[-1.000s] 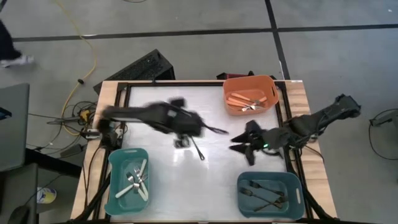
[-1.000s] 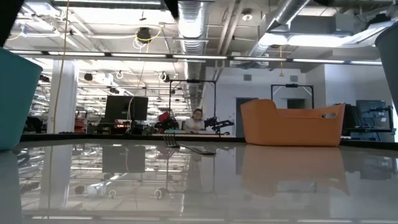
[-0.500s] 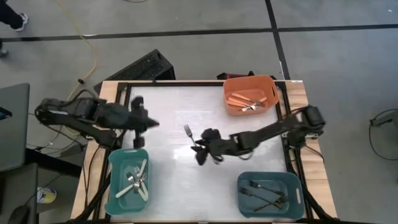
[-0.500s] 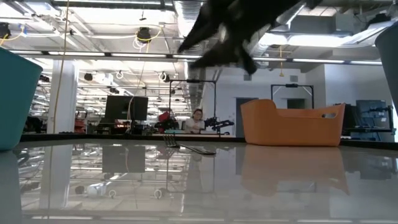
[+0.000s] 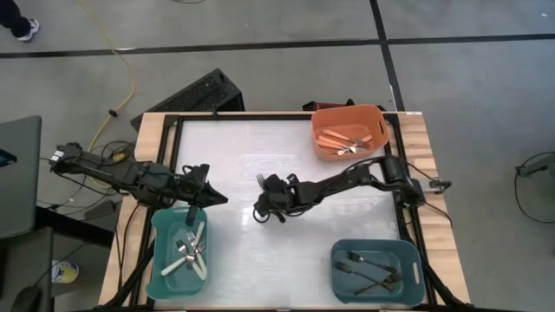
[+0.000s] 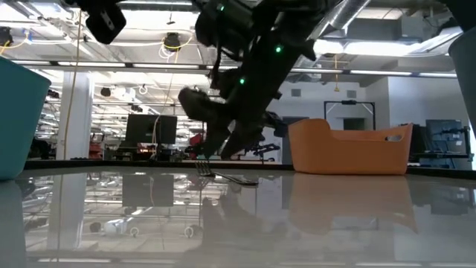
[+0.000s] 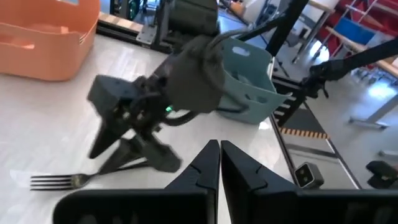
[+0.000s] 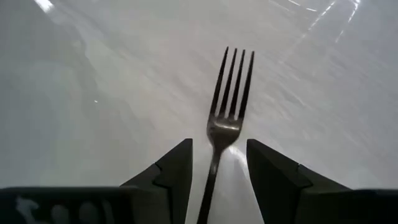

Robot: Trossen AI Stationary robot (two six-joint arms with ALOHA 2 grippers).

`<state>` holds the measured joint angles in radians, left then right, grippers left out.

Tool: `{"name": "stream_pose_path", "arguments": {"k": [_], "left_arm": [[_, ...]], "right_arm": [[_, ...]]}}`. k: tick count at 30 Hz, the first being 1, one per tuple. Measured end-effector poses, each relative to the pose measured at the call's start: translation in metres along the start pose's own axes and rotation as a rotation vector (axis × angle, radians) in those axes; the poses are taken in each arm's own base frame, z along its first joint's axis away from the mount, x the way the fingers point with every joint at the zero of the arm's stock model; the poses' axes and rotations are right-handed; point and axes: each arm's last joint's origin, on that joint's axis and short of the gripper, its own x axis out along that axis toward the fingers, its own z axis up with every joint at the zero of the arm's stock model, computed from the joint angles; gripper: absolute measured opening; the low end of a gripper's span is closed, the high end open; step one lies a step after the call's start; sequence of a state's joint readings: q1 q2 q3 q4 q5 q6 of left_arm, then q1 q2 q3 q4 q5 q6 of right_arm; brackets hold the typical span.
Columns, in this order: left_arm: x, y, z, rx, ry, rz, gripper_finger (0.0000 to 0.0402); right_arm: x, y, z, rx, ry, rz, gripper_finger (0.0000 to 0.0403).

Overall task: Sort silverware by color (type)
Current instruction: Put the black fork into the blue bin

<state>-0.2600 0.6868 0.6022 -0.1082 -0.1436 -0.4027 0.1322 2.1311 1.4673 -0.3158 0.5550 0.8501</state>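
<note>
A dark-handled fork (image 5: 261, 182) lies flat on the white table, tines toward the far edge; it also shows in the right wrist view (image 8: 227, 99) and the low view (image 6: 223, 177). My right gripper (image 5: 267, 201) is low over it and open. Its two fingers (image 8: 174, 165) stand on either side of the fork's neck without touching it, and the handle is hidden under the gripper. My left gripper (image 5: 217, 199) is shut and hovers at the table's left side, over the far rim of the teal bin (image 5: 161, 227).
The teal bin holds white-handled silverware. An orange bin (image 5: 379, 130) at the far right holds orange-handled pieces. A blue bin (image 5: 412, 260) at the near right holds dark-handled ones. Black frame rails run along the table's edges.
My left arm pulled back from the table's middle to the left edge, over the teal bin. My right arm swung from the right side toward the middle and came down over the fork. The fork stayed where it was.
</note>
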Motion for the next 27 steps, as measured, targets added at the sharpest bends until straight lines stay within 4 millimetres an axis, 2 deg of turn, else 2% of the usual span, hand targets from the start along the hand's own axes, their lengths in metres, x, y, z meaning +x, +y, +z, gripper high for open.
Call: {"name": "stream_pose_path", "arguments": {"k": [7, 18, 21, 25, 27], "left_arm": [[0.0, -0.001, 0.003, -0.017, -0.033, -0.006, 0.0], [0.0, 0.0, 0.006, -0.012, -0.082, 0.06, 0.0], [0.0, 0.0, 0.007, -0.015, -0.098, 0.072, 0.0], [-0.001, 0.0, 0.009, -0.023, -0.124, 0.079, 0.0], [-0.001, 0.0, 0.01, -0.044, -0.139, 0.087, 0.0]], "right_arm": [[0.013, -0.003, -0.006, -0.049, 0.04, -0.019, 0.0173], [0.026, -0.023, -0.023, 0.002, 0.133, 0.033, 0.0166], [0.027, -0.028, -0.027, 0.001, 0.174, 0.016, 0.013], [0.027, -0.03, -0.029, -0.05, 0.2, 0.003, 0.0037], [0.027, -0.03, -0.03, -0.067, 0.209, 0.012, 0.0024]]}}
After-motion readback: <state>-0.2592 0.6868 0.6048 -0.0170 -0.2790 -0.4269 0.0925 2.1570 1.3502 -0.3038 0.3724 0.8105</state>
